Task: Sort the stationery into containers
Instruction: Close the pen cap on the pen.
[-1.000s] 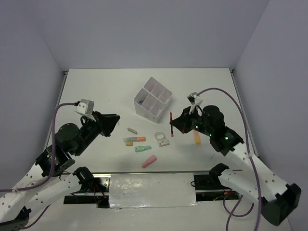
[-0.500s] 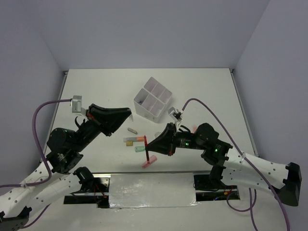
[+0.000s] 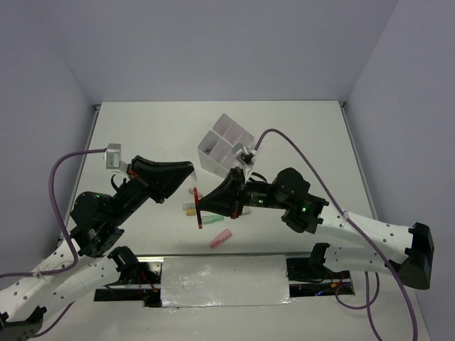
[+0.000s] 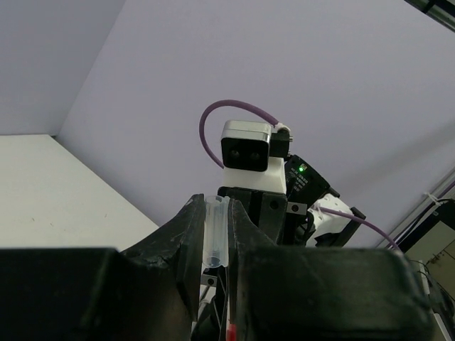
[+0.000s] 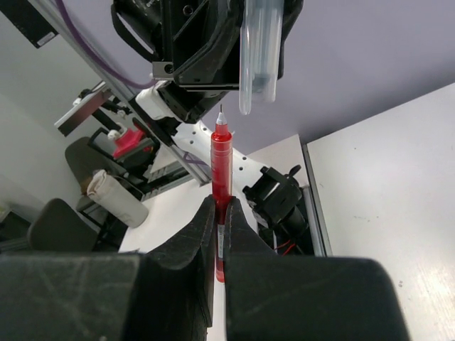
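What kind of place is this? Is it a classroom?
Probably a robot lab's test booth, not a classroom. Two robot arms trailing purple cables sit at a white table boxed in by plain walls, and the right wrist view shows office chairs beyond it.

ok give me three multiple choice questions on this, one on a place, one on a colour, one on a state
1. Where is the pink marker? A on a shelf B on the table C held in the air
2. The pen in the right end effector is: A red B blue C green
3. The left end effector is: A open, empty B out of view C shut on a clear cap
Answers: 1 B, it lies near the arm bases; 2 A, red barrel between the fingers; 3 C, cap pinched between its fingers.
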Controlling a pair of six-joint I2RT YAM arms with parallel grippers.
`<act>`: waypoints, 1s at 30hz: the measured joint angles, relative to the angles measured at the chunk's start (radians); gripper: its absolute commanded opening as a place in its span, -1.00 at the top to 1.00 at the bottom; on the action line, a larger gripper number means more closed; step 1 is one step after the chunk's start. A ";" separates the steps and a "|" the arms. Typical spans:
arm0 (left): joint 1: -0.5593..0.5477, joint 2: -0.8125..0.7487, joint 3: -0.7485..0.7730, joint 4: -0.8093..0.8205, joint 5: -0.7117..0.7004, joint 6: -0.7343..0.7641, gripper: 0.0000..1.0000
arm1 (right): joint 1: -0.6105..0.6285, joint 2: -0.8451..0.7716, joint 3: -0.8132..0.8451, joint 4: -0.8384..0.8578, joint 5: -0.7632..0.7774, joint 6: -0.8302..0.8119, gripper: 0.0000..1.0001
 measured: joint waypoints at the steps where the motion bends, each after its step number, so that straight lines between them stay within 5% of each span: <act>1: 0.000 0.001 0.000 -0.004 0.000 0.000 1.00 | 0.000 0.008 0.007 -0.002 0.000 -0.006 1.00; 30: 0.000 -0.007 0.045 -0.088 -0.037 0.001 1.00 | 0.001 0.032 0.050 -0.099 0.055 -0.117 1.00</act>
